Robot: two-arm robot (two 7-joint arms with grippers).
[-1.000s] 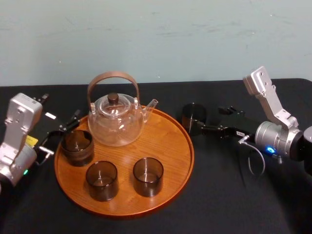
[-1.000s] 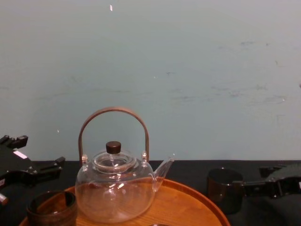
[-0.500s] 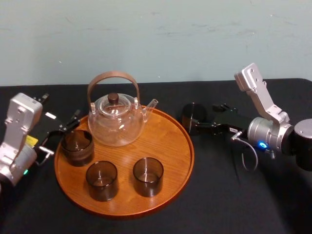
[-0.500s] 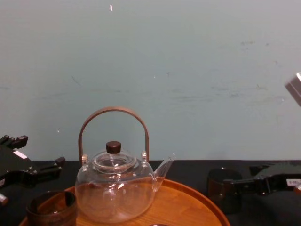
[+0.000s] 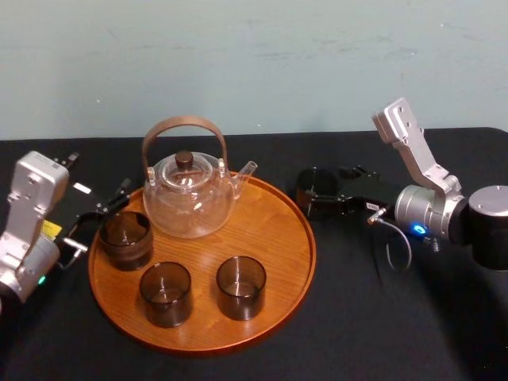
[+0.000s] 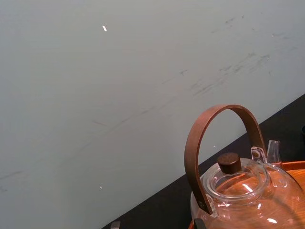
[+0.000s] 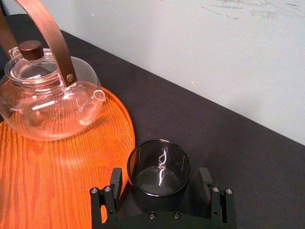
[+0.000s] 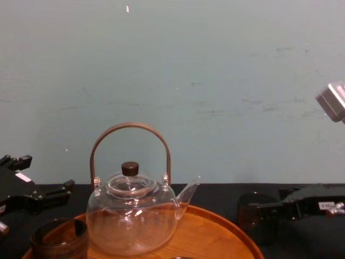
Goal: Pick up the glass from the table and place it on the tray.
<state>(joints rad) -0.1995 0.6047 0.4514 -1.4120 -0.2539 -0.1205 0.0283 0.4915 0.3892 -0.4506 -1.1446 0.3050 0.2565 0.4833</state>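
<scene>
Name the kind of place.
Probably a lab bench setup: black-cloth table, bare scuffed wall, staged teapot on a tray. The right gripper straddles a glass; the left gripper sits idle beside the tray.

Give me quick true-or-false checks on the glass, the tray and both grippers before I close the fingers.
1. The glass stands on the table, just off the tray. True.
2. The right gripper holds the glass in the air. False: its fingers are open either side of the glass, which rests on the cloth.
3. The teapot stands on the table behind the tray. False: the teapot stands on the tray.
4. The left gripper sits beside the tray's left edge. True.
</scene>
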